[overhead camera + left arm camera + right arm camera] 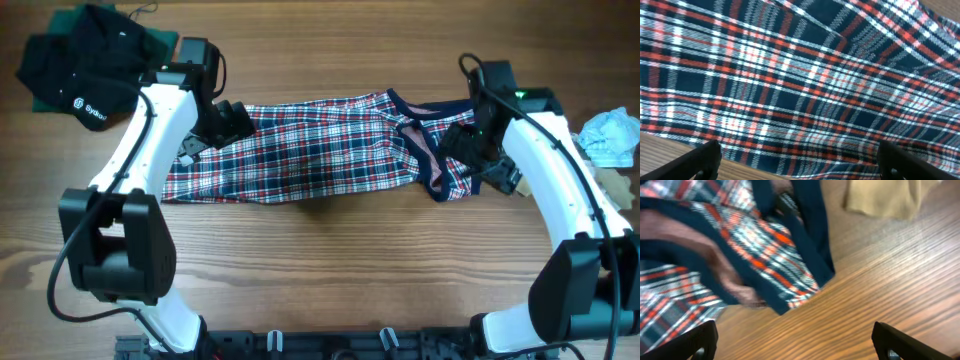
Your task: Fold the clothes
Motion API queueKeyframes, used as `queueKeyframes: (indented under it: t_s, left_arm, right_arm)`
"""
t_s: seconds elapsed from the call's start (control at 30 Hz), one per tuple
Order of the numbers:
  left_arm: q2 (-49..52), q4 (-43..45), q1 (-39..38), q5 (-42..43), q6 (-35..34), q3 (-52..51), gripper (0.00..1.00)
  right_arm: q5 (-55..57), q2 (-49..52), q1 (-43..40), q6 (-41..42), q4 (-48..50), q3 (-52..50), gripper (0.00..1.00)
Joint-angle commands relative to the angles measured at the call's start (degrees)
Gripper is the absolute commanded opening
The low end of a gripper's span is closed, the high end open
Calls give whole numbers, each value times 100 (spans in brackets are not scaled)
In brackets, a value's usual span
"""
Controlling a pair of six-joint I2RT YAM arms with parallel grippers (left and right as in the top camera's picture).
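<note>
Plaid garment (pixel 300 150): laid out lengthwise on the tabletop (pixel 330 260) toward its far edge, navy-trimmed neck and armholes rightward, apparently narrowed but not yet folded short; left end effector (pixel 799 162) and right end effector (pixel 795 340) spread wide, holding nothing, one above each end

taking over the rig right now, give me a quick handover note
Left claw: open, empty, over the left end of the plaid cloth.
Right claw: open, empty, over the navy-trimmed shoulders at the cloth's right end.
Clothes: the plaid cloth lies long across the table, its neck and shoulder end rumpled with the pinkish inside showing. Neither the black garment far left nor the pale blue cloth far right is held.
Done: cloth laid out.
Left: flatten the neck and shoulder end, fold across.
</note>
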Motion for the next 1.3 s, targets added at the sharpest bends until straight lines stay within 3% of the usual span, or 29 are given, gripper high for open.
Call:
queueKeyframes:
  t_s: [0.0, 0.2, 0.53, 0.8, 0.93, 1.27]
  left_arm:
    - [7, 79, -61, 68, 24, -22, 100]
    - [7, 127, -61, 68, 24, -22, 100]
    - [7, 199, -61, 68, 24, -22, 100]
    - [7, 205, -61, 66, 24, -22, 100]
    - [7, 201, -61, 66, 26, -22, 100]
    - [7, 175, -61, 66, 26, -22, 100]
  right_arm:
    - [-229, -22, -109, 501, 452, -623, 100]
    - [-863, -22, -109, 737, 1663, -1626, 100]
    - [-1080, -20, -109, 782, 2485, -2024, 98]
    - [-761, -22, -109, 791, 2645, -2024, 43]
    - [-756, -22, -109, 793, 2776, -2024, 5]
    - [-651, -116, -109, 715, 2817, -1685, 4]
